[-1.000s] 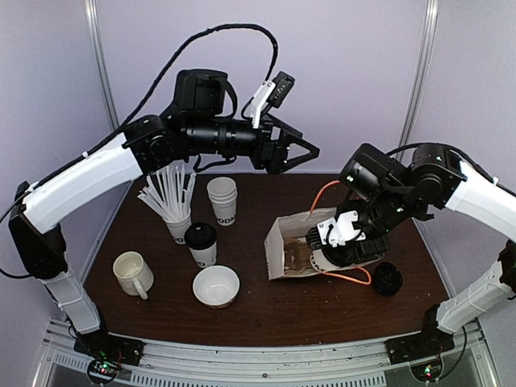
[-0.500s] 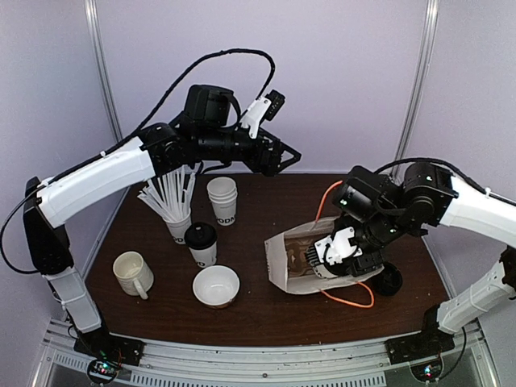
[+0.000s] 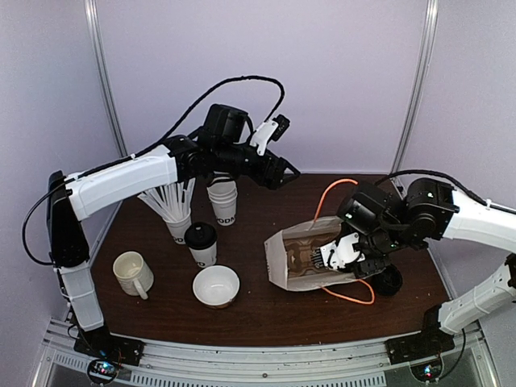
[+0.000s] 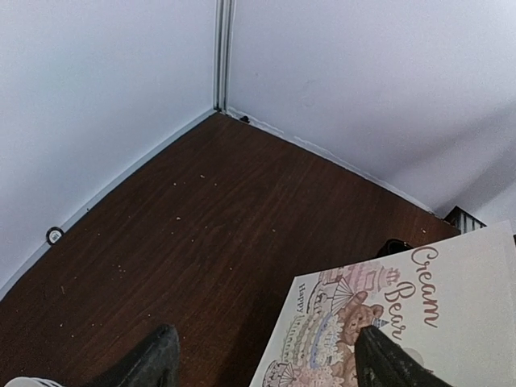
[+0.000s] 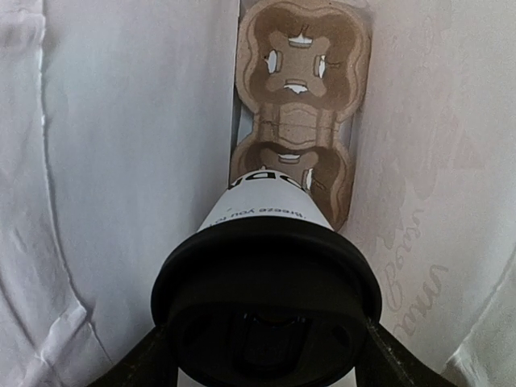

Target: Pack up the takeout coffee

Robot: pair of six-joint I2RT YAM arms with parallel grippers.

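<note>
**Currently one coffee cup (image 5: 266,214) is hanging inside the bag (image 5: 121,161)**

Our right gripper (image 5: 266,363) is squeezing that coffee cup at its black lid, deep inside the white paper bag. The cup is hanging over the brown cardboard carrier (image 5: 300,121) lying at the bag's bottom. Our left gripper (image 4: 266,364) is hovering above the table (image 4: 201,242), jaws apart and empty. The second coffee cup (image 3: 201,244) is standing on the table, just beside a cup of straws (image 3: 177,227).

The lidded cup (image 5: 270,266) is hiding the lower end of the cardboard carrier (image 5: 302,121). The paper bag (image 4: 435,314) is running off the left wrist view.
</note>
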